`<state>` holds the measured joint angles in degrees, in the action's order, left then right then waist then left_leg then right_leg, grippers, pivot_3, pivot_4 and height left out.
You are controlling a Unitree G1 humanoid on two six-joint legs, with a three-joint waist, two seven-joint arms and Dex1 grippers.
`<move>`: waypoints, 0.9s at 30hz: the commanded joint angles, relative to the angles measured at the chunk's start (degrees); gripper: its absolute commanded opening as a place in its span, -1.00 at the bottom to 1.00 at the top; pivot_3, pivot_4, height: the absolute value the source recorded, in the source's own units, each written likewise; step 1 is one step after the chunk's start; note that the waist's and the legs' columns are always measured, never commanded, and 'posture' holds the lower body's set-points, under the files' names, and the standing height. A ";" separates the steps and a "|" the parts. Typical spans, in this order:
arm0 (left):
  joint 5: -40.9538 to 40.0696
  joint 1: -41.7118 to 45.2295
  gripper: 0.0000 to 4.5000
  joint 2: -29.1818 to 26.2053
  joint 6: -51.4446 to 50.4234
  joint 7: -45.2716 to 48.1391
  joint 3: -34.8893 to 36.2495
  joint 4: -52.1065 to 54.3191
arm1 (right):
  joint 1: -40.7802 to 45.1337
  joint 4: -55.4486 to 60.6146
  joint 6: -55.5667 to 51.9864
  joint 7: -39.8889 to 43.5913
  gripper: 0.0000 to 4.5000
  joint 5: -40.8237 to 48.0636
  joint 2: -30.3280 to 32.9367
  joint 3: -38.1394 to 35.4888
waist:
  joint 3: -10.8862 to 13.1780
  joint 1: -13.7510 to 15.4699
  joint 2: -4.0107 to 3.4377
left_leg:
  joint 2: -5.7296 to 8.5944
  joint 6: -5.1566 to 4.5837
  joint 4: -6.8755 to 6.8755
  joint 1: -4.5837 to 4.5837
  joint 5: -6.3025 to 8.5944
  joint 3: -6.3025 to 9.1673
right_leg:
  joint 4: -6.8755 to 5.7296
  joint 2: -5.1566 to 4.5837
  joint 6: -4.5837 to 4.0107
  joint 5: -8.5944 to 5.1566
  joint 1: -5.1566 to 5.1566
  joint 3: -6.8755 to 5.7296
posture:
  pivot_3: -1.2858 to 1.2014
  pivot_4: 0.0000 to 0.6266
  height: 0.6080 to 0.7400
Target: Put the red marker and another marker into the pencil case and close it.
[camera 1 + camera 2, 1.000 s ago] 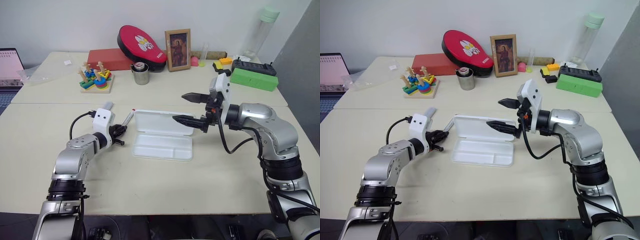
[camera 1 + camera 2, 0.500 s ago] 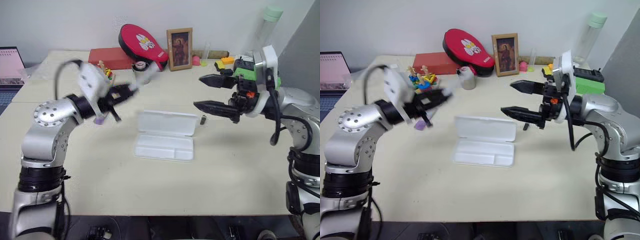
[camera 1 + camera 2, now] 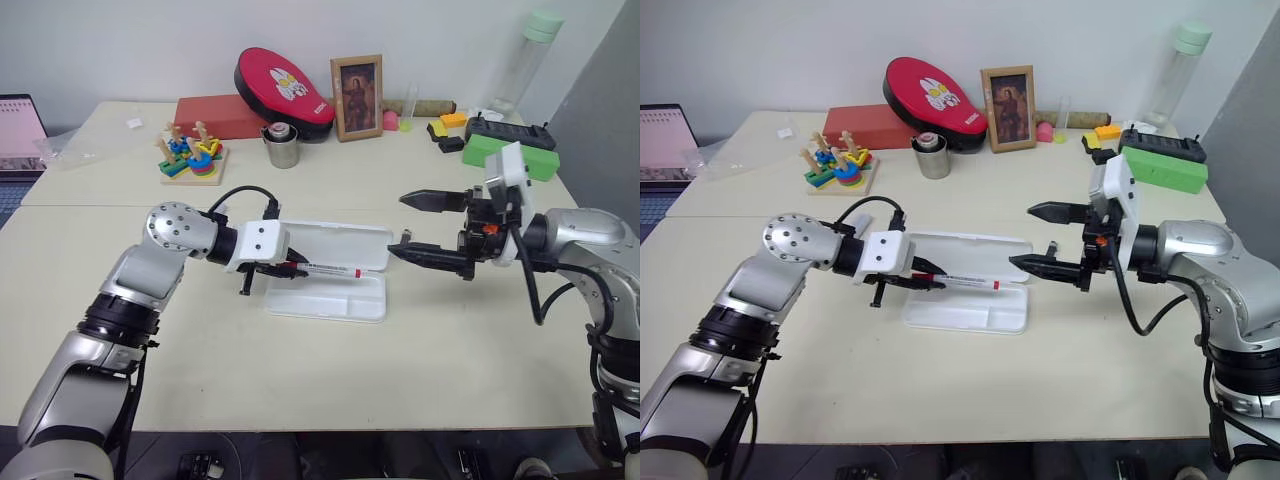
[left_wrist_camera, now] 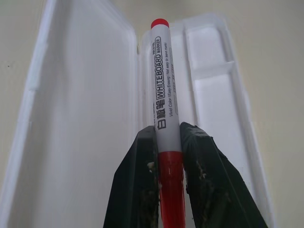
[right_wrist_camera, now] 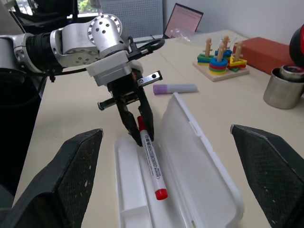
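Lavender marker (image 5: 175, 88) (beside pencil case (image 5: 204, 156)) lies near stacking toy (image 5: 219, 59).

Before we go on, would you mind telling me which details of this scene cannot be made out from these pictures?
- Slim white-barrelled red marker: in the left wrist view, the left gripper fingers cover part of its red cap.
- Short lavender marker: visible in the right wrist view; from the head views the left arm hides part of it.
- Flat white plastic pencil case: the held marker crosses it; whether the marker touches the tray is unclear.
- Small dark object by the case: too small to identify.
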<state>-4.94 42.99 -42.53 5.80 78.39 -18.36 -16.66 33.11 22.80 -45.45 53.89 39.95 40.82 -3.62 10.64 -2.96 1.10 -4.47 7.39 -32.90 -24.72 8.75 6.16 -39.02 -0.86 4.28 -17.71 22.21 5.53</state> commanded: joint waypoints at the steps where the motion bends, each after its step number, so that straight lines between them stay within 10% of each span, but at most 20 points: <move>1: 1.19 2.29 -0.81 1.41 2.79 1.15 0.19 -3.65 | -1.21 3.43 -0.13 -1.54 1.00 0.34 1.14 -0.72 | 0.00 -0.08 0.00 | 0.00 0.00 0.01 0.00 0.00 0.01 | 0.00 0.01 0.00 0.00 0.01 0.00 | 0.03 -0.52 1.00; 14: -0.14 1.38 0.22 3.83 -2.87 1.13 2.90 -1.73 | -2.64 4.48 -0.13 -3.09 1.00 0.35 1.76 0.04 | 0.00 -0.25 0.00 | -0.01 0.00 -0.01 0.00 -0.01 0.03 | -0.05 0.02 0.00 0.00 0.00 -0.01 | 0.03 -0.52 1.00; 23: -13.06 -0.74 0.98 2.67 -29.01 -19.73 24.66 13.36 | 4.86 0.00 3.68 -8.22 1.00 0.37 -6.84 -0.44 | 0.01 -1.11 0.01 | -0.04 -0.01 -0.05 0.06 -0.01 0.05 | -0.12 0.03 0.01 0.00 -0.04 -0.01 | 0.03 -0.52 1.00; 27: -12.64 -1.65 1.00 1.47 -33.01 -30.52 33.08 10.37 | 10.10 -5.07 5.87 -10.40 1.00 -2.82 -12.82 3.39 | -0.01 -1.69 -0.02 | -0.04 -0.03 -0.06 0.20 -0.04 0.07 | -0.21 0.04 0.18 -0.10 -0.14 -0.02 | 0.03 -0.52 1.00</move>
<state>-17.42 41.15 -39.78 -25.43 54.06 9.39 -5.12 40.86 19.16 -41.62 44.50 38.30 30.00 -1.64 10.63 -4.65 1.07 -4.52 7.36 -32.96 -24.52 8.71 6.23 -39.24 -0.82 4.46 -17.81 22.07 5.51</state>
